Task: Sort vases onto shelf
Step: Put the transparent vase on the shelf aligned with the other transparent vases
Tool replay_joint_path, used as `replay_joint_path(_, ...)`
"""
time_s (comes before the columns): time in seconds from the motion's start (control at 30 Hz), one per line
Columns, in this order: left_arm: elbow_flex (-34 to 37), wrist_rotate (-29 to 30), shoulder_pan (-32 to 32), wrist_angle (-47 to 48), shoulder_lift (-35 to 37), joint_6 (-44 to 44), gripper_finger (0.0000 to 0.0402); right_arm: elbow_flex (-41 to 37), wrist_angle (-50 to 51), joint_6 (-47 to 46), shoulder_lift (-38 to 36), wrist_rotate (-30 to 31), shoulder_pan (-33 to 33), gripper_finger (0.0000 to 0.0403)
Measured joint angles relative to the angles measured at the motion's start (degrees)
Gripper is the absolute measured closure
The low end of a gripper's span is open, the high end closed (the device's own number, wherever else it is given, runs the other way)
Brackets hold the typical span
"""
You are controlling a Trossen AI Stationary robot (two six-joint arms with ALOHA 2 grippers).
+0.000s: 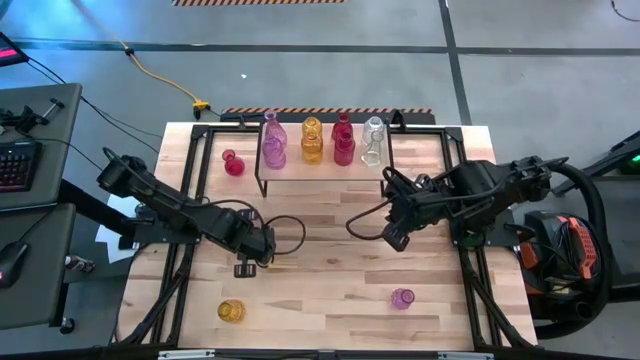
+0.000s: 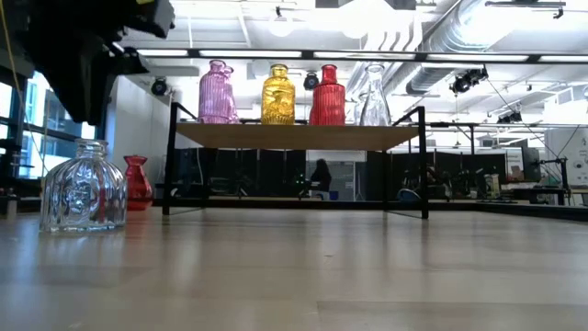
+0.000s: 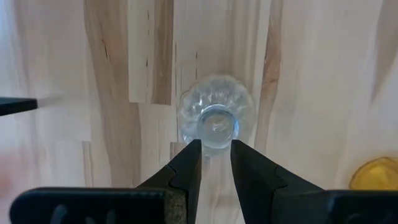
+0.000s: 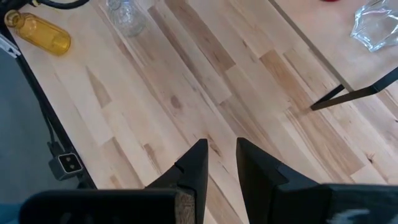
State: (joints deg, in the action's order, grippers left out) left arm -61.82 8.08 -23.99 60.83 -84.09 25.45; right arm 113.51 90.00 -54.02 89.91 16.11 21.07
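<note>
The worktop (image 1: 330, 270) carries the shelf (image 1: 325, 172), with vases (image 1: 312, 140) lined along its top. The left gripper (image 3: 216, 152) hangs over a clear vase (image 3: 215, 118) on the worktop, fingers narrowly apart and not touching it. The right gripper (image 4: 221, 155) hovers over bare wood, fingers narrowly apart, empty.

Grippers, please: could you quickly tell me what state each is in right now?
Left gripper: narrowly open above the clear vase, not holding it.
Right gripper: narrowly open, empty, above the bare tabletop.
</note>
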Motion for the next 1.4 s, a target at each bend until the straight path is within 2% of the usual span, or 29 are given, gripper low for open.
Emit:
replay_joint_path(0.37,2.2,-0.3,2.4,-3.4,0.0,-0.8,0.0326,0.0,0.0,0.0,0.0,0.0,0.0,0.0336)
replay_joint_path(0.63,2.4,-3.4,4.2,-4.4,0.0,-3.1,0.0326,0.0,0.0,0.0,0.0,0.1,0.0,0.0336)
replay_joint_path(0.8,4.9,-5.9,4.2,-6.0,0.3,-3.0,0.0326,0.0,0.0,0.0,0.0,0.1,0.0,0.0336)
replay_joint_path(1.13,6.7,-5.0,4.7,-8.3,0.1,-1.7,0.0326,0.0,0.0,0.0,0.0,0.9,0.0,0.0336)
replay_joint_path(1.23,6.7,-5.0,4.9,-8.5,0.1,-2.2,0.0338,0.0,0.0,0.0,0.0,2.2,0.0,0.0336)
replay_joint_path(1.4,6.7,-5.1,4.9,-8.4,0.1,-1.6,0.0388,0.0,0.0,0.0,0.0,2.4,0.0,0.0336)
